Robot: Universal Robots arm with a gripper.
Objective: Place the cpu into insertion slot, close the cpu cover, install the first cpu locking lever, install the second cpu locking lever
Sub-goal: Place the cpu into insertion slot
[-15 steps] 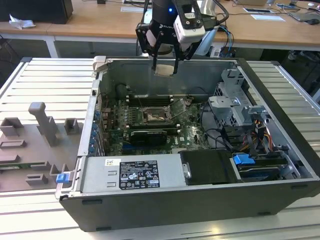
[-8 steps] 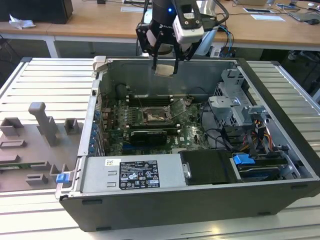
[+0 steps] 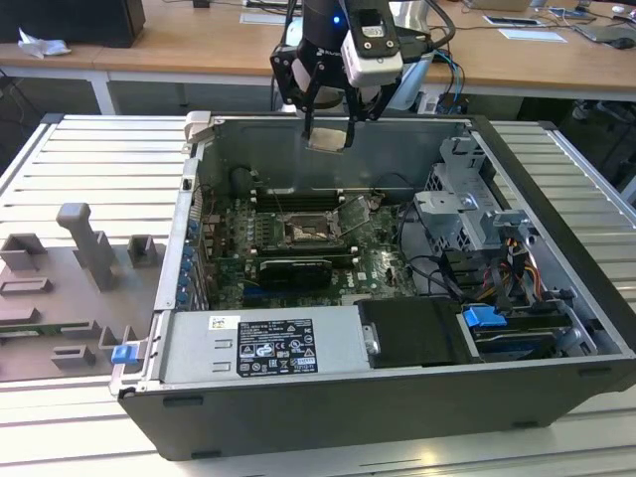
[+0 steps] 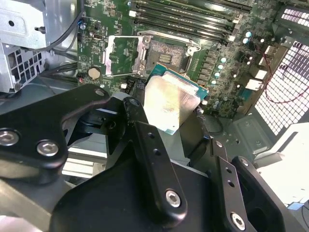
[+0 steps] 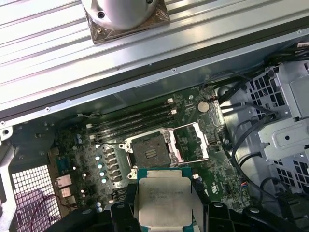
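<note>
The gripper (image 3: pixel 328 127) hangs in the upper middle of the exterior view, above the open computer case (image 3: pixel 298 422). Its fingers are pinched in on the cpu (image 3: pixel 328 139) and grip it by two opposite edges. In both wrist views you can see the pale metal top of the chip sitting between the black fingers (image 5: pixel 118 215). The cpu is up in the air, well apart from the green motherboard (image 3: pixel 383 268). The insertion slot (image 3: pixel 303 232) sits near the middle of the exterior frame with its dark square uncovered. The cpu cover (image 3: pixel 350 221) is flipped open on its hinge — it's just beside the slot, on the exterior view's right. The long black memory slots (image 3: pixel 298 196) run just above the slot in that frame.
</note>
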